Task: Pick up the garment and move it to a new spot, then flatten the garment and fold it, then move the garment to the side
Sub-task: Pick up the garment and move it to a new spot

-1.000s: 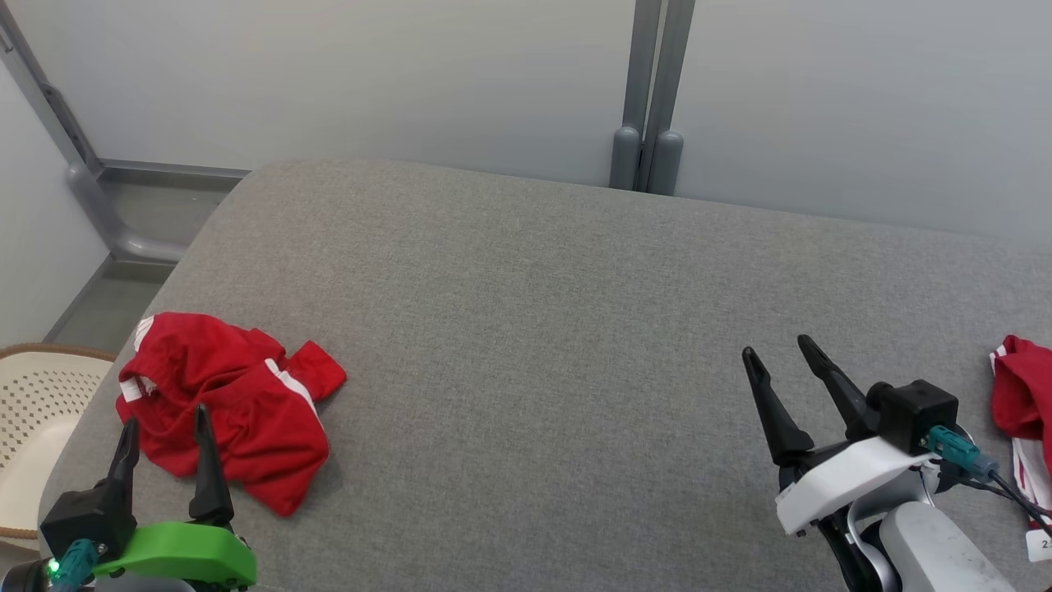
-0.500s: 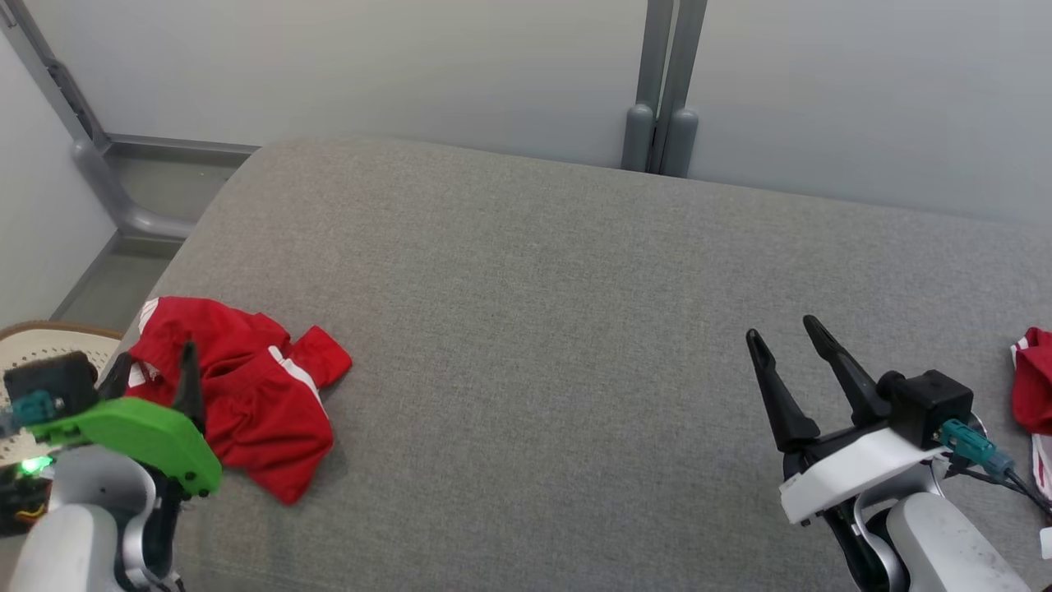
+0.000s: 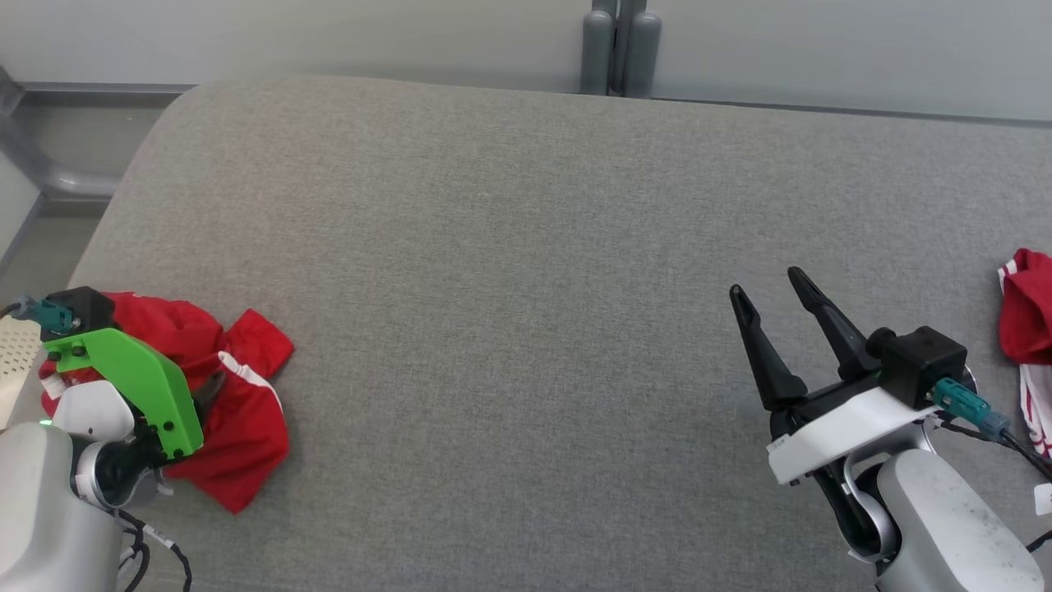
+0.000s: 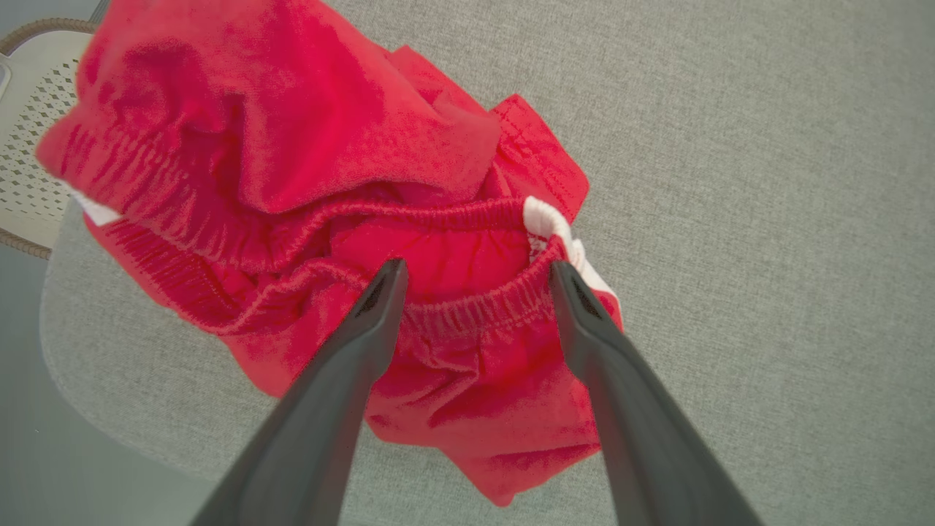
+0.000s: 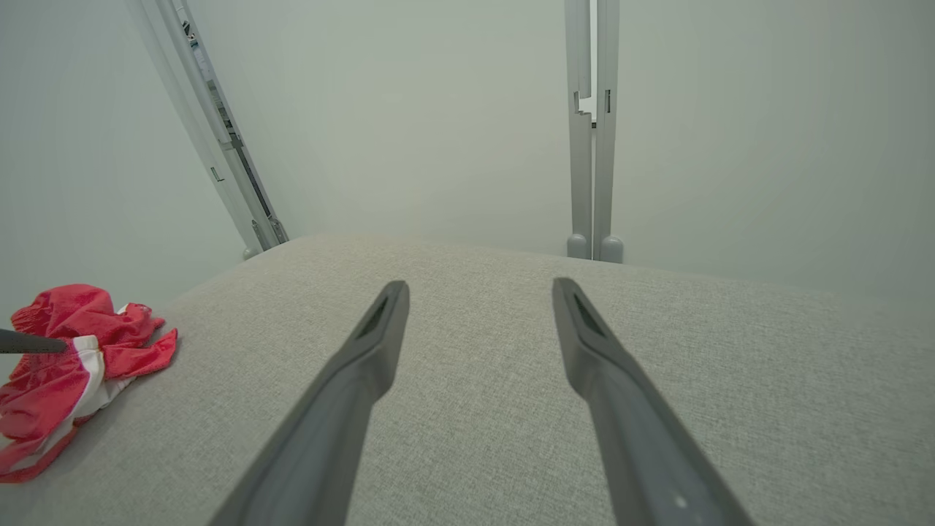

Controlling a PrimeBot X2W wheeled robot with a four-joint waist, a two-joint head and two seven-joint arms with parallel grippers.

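Note:
The garment (image 3: 242,427), red shorts with white side stripes, lies crumpled near the left edge of the grey padded surface (image 3: 526,247). My left gripper (image 4: 476,267) points down over it, open. Its two dark fingers straddle the elastic waistband (image 4: 467,307), and no fabric is pinched between them. In the head view the green wrist mount (image 3: 131,378) covers part of the garment. My right gripper (image 3: 764,281) hovers open and empty over the right part of the surface, far from the garment (image 5: 66,365), which lies at the far left of the right wrist view.
A second red and white cloth (image 3: 1027,316) lies at the right edge of the surface. A cream perforated basket (image 4: 29,168) stands just off the left edge. A grey post (image 3: 612,45) and pale wall panels rise behind the surface.
My left arm has come down and tipped over the garment, so its fingers now point down at it. The head camera has tilted down. The right gripper has kept its pose.

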